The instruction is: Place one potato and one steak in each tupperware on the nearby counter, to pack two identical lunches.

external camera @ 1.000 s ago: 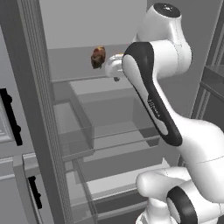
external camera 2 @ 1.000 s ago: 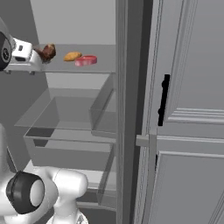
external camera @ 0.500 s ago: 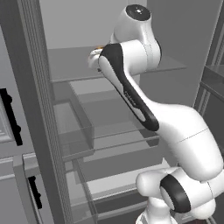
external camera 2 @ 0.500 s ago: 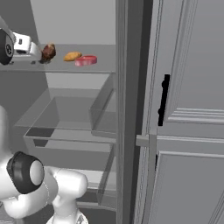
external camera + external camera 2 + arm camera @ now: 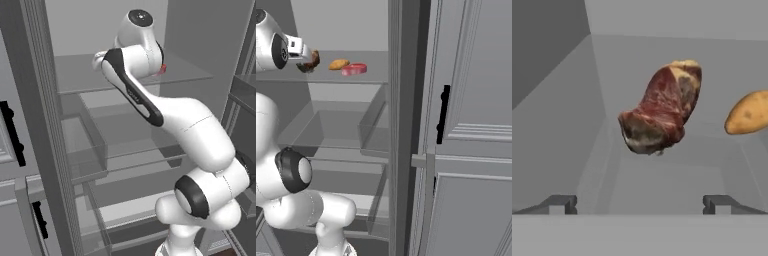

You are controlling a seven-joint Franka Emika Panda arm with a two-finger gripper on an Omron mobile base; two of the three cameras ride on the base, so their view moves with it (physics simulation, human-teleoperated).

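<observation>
Reaching into the open fridge, the gripper [image 5: 640, 202] has its fingers spread wide and empty, with the dark brown steak [image 5: 661, 108] straight ahead on the upper glass shelf [image 5: 376, 80], a potato [image 5: 748, 113] just beside it and the flat red steak [image 5: 354, 69] further along. This chunk looks lumpy, soft and probably a little slippery, so I would take it across its narrower middle. From here I cannot tell how thick it is.

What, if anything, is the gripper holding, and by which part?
Nothing is held. The gripper is open, its fingers spread wide and short of the brown steak on the fridge shelf.
</observation>
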